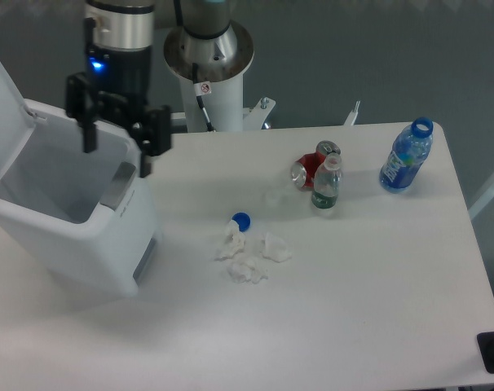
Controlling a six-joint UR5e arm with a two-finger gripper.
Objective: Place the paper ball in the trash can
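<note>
Three crumpled white paper balls lie close together mid-table: one (229,247) just below a blue cap, one (247,271) nearest the front, one (275,248) to the right. At the left stands the white trash can (68,244), its lid (4,122) swung up and its grey panel (118,186) on the right rim. My gripper (116,159) hangs open over that right rim, with nothing between its fingers. I see no paper ball inside the part of the bin that shows.
A blue bottle cap (241,220) sits beside the paper balls. Behind them are a red can (308,169) on its side, a small green-labelled bottle (326,186), and a blue bottle (406,156) at the far right. The robot's base column (208,61) rises at the table's back edge.
</note>
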